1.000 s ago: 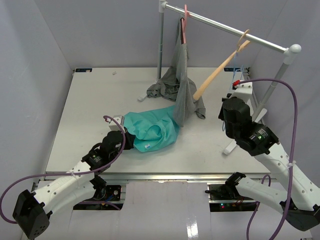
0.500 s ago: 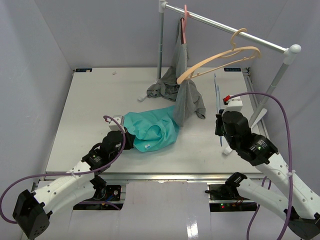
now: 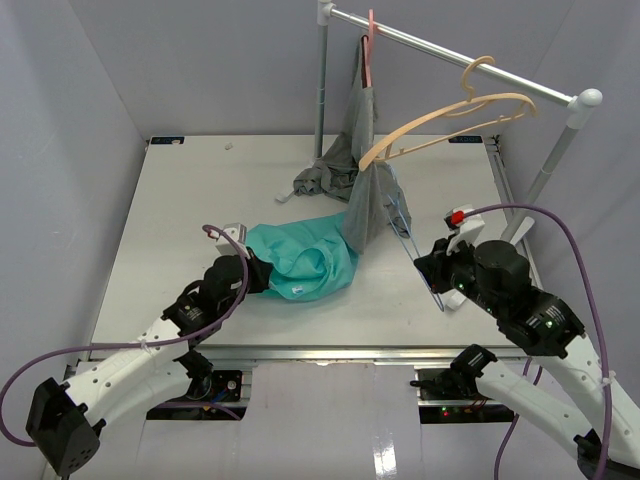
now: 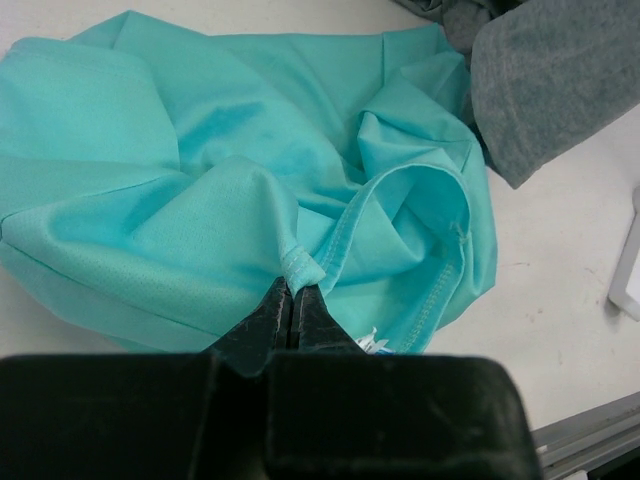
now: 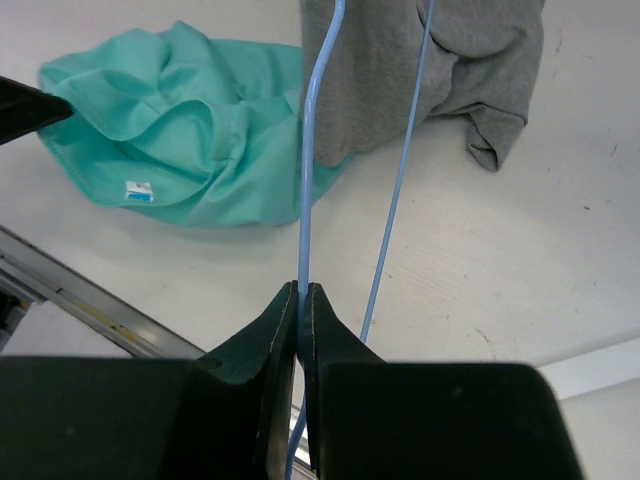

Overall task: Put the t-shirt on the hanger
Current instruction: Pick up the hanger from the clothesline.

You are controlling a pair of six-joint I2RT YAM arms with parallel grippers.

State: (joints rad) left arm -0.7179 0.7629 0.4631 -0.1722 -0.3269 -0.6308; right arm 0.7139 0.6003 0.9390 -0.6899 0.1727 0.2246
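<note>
Left claw (image 4: 291,300) is pinched on the t-shirt's (image 4: 200,150) near edge on the table (image 3: 200,200). The hanger's (image 5: 305,180) thin wire is pinched by the right claw (image 5: 302,298).

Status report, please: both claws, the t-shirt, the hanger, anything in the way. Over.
Left claw shut on t-shirt hem. Right claw shut on hanger. Grey garment overlaps t-shirt's edge, close to hanger.

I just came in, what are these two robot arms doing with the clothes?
The left gripper is shut on a fold of the teal t-shirt, which lies crumpled on the table. The right gripper is shut on the light-blue wire hanger, holding it close to the grey garment that hangs from the rail. The t-shirt is not yet on the hanger.
</note>
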